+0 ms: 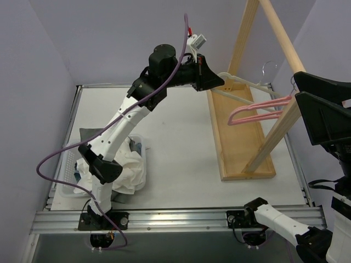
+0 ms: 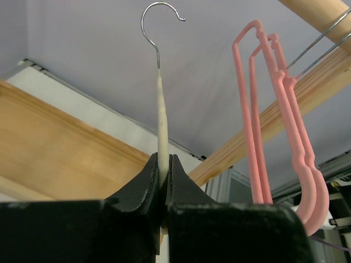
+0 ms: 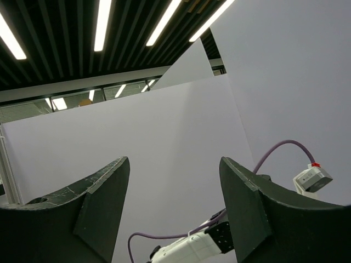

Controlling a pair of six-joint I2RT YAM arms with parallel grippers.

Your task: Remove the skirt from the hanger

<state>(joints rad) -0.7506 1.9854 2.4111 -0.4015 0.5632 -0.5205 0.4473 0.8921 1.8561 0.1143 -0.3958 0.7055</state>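
Note:
My left gripper [image 1: 218, 81] is raised beside the wooden rack and is shut on one end of a bare white hanger [image 1: 241, 83]. In the left wrist view the jaws [image 2: 164, 159] pinch the hanger's white end, seen edge-on, with its metal hook above and free of the rail. No cloth hangs on it. A crumpled white garment [image 1: 134, 167] lies in the bin at the left; I cannot tell if it is the skirt. My right gripper [image 1: 299, 86] is open and empty at the right edge, pointing up [image 3: 174, 161].
Two pink hangers [image 1: 258, 109] hang from the rack's sloping rail [image 1: 279, 33], also in the left wrist view [image 2: 258, 137]. The rack's wooden base [image 1: 241, 148] lies at the right of the table. A clear bin [image 1: 68, 164] holds grey cloth [image 1: 90, 134].

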